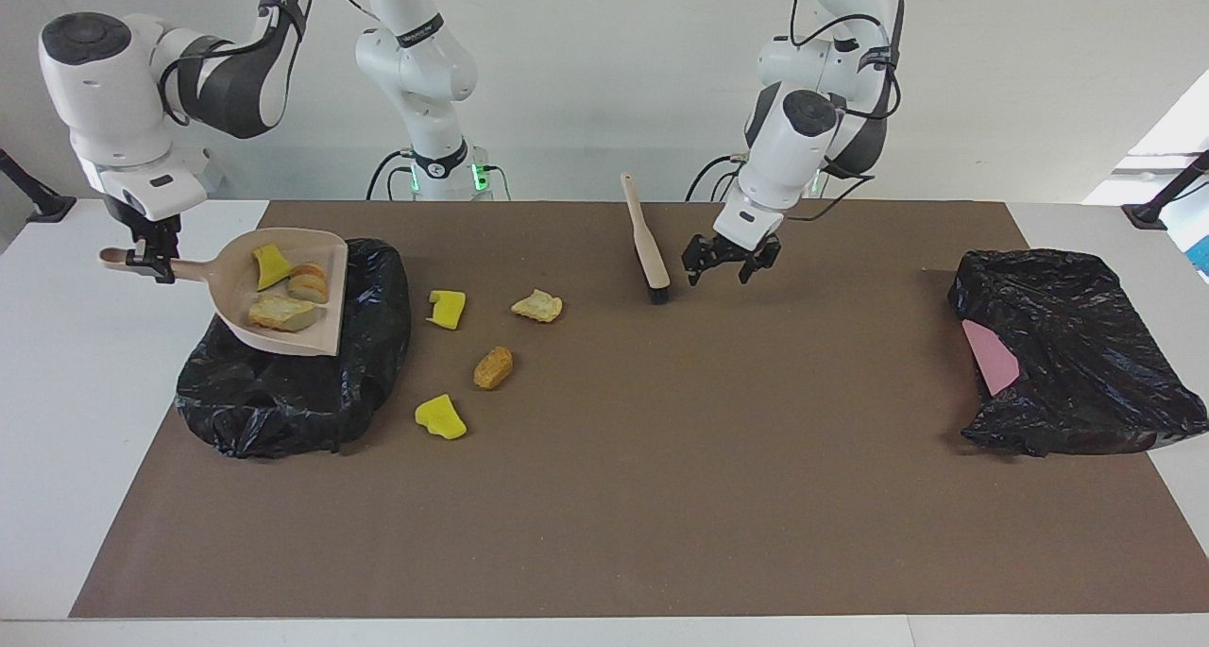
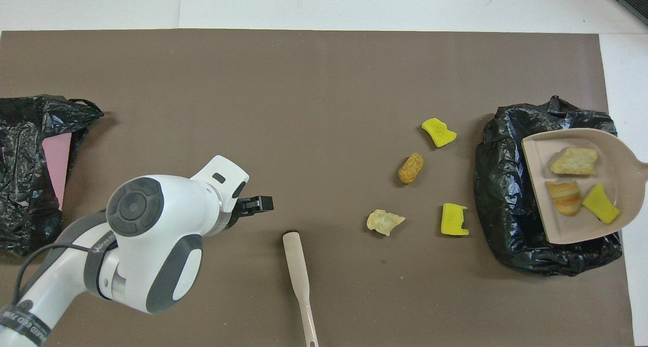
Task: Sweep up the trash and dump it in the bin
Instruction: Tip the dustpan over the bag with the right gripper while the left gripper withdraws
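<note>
Beige plastic up in the air: the dustpan (image 1: 283,297) is riding above the black bin bag (image 1: 293,383) at the right arm's end of the table, and the right gripper (image 1: 153,255) is pinching its handle, fingers pressed tight on it. Three pieces of trash sit in the pan: a yellow foam chunk (image 2: 600,210), a striped croissant-like lump (image 2: 563,197) and a pale bread piece (image 2: 573,160).

Over at the middle of the table the left gripper (image 1: 732,262) has its fingers spread with nothing between them, hovering just beside the brush (image 1: 648,246), which lies on the brown mat (image 1: 661,486) by itself, bristles away from the robots.

Four pieces are on the mat, near the bag: a yellow chunk (image 1: 446,308), a pale crumpled piece (image 1: 537,306), a brown bread roll (image 1: 493,367) and another yellow chunk (image 1: 440,417).

So this looks like the dump. To do it well, I'd say keep the pan's open lip well inside the bag's edges before tilting, because from overhead the pan overhangs the bag's outer edge toward the white table. Tip the lip down slowly so the light foam slides instead of bouncing out. Whether the bag's mouth is open beneath the pan I cannot tell; it looks crumpled and flat, which is the risk. After that, four pieces need another sweep.

A second black bag (image 1: 1067,354) with a pink sheet (image 1: 990,356) lies at the left arm's end.
</note>
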{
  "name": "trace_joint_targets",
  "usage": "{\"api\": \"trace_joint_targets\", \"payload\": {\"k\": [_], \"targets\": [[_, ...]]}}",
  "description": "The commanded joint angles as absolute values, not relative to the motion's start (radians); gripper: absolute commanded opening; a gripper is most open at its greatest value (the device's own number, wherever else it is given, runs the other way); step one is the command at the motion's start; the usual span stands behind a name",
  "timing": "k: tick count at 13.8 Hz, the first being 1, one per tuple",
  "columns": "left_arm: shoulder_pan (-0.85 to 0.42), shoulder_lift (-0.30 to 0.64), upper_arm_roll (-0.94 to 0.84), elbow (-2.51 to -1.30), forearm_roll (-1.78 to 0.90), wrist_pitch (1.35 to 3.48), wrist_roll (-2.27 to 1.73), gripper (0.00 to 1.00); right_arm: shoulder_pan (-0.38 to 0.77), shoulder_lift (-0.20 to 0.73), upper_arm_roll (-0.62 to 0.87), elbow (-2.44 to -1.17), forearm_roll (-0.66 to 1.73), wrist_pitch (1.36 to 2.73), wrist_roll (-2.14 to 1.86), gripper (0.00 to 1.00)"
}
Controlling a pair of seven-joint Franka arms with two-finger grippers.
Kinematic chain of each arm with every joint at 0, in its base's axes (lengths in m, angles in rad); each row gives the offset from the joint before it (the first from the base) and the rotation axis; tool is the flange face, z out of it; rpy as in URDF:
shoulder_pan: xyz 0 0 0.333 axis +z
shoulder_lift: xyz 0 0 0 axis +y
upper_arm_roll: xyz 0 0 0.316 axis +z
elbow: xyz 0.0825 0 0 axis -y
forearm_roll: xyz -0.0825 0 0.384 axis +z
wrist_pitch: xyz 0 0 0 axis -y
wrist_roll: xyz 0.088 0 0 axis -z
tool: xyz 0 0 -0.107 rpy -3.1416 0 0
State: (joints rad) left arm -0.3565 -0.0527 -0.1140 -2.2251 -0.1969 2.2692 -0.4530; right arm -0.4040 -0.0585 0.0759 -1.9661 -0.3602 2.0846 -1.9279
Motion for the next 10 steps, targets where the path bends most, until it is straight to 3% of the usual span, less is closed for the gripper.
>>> {"api": "trace_joint_targets", "payload": {"k": [1,7,10], "targets": [[-0.273,0.035,-0.123,-2.116,-0.152,2.258,-0.358,1.0,-0.417,-0.165,0.089,-2.115,-0.504,2.176,-1.838,0.0],[-0.103,0.063,-0.12,-1.876,-0.117,2.021,-0.181,1.0,-0.319,-0.236,0.091,-2.204,-0.791,2.177,-1.585,0.0],[-0.022,0.063,-0.118,-1.765,-0.114,1.883,-0.106,1.0,-0.229,-0.27,0.091,-2.229,-0.899,2.093,-1.478,0.0]]}}
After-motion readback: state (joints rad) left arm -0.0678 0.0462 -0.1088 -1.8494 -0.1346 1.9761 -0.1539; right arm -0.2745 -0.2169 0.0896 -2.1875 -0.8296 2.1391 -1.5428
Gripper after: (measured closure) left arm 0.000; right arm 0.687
